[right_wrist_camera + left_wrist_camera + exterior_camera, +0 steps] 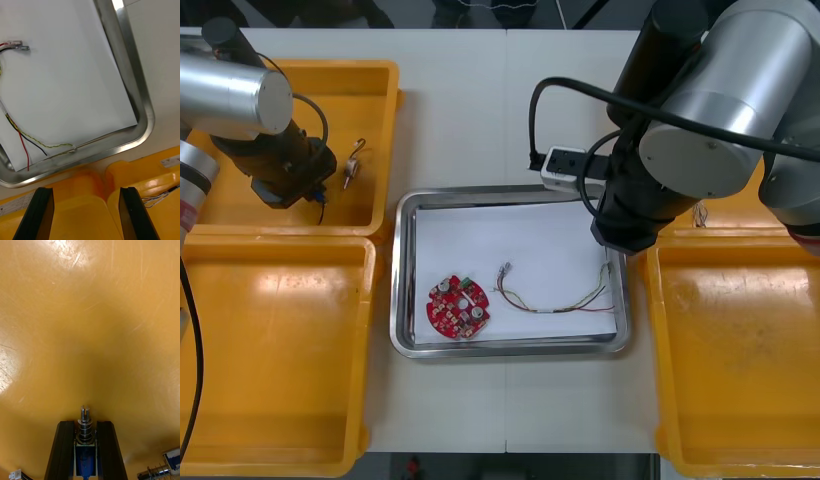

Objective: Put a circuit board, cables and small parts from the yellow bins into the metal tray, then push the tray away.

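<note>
My left gripper (pixel 85 429) is shut on a small metal part (pixel 86 420) with a blue body and a ringed metal pin, just above the floor of the far left yellow bin (pixel 380 85). In the front view that gripper (pixel 308 190) hangs low inside the bin. The metal tray (pixel 510 195), white inside, holds a round red circuit board (pixel 458 305) and a red and yellow cable (pixel 555 298). My right gripper (pixel 86 215) stands open and holds nothing, over the gap between the two right bins, beside the tray's rim (pixel 144 108). The cable (pixel 26 140) lies in front of it.
Another small metal part (pixel 354 162) (pixel 163 468) lies in the far left bin, also seen beside my left fingers. A white camera with a black lead sits on my right arm. Thin cables (pixel 161 195) lie in the far right bin. The near bins (pixel 280 350) (pixel 740 350) look bare.
</note>
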Robot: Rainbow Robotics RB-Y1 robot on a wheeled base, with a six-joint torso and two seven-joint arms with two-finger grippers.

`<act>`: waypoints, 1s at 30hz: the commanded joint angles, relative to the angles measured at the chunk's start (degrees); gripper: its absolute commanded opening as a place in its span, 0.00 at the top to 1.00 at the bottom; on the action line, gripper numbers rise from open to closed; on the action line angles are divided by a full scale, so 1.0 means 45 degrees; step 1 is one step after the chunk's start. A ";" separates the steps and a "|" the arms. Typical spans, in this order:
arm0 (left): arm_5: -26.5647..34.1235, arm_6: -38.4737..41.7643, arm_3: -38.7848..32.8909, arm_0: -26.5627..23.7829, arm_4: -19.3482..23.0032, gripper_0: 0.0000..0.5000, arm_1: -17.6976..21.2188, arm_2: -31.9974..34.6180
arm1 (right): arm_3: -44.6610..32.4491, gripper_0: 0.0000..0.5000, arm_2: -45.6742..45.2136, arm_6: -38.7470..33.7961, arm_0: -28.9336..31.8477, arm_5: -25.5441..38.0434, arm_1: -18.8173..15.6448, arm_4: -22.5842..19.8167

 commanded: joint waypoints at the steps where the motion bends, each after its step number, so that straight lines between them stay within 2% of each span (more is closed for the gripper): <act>1: 0.0130 0.0358 -0.0189 -0.0453 0.0041 1.00 -0.0045 0.0330 | -0.0435 0.00 -0.0745 -0.0605 -0.0837 0.0083 -0.0248 0.0032; 8: 0.1517 -0.0482 -0.1010 -0.0531 -0.0193 1.00 0.0267 0.1189 | -0.0357 0.00 -0.1761 -0.0859 -0.0876 0.0083 -0.1264 0.0169; 14: 0.2610 -0.0717 -0.1947 -0.0629 -0.0369 1.00 0.0521 0.1697 | 0.0346 0.00 -0.2796 -0.0957 -0.0895 0.0083 -0.1772 0.0462; 18: 0.3138 -0.0834 -0.2670 -0.0648 -0.0349 0.99 0.0658 0.1853 | 0.1010 0.00 -0.3245 -0.1016 -0.1071 0.0083 -0.1908 0.0638; 27: 0.5716 -0.1107 -0.5463 -0.0629 -0.0135 0.99 0.0717 0.2048 | 0.3432 0.00 -0.4456 -0.1406 -0.1559 0.0083 -0.1908 0.0853; 30: 0.5824 -0.1185 -0.6205 -0.0629 0.0295 1.00 0.0736 0.2048 | 0.4096 0.00 -0.4808 -0.1601 -0.1559 0.0083 -0.1889 0.1029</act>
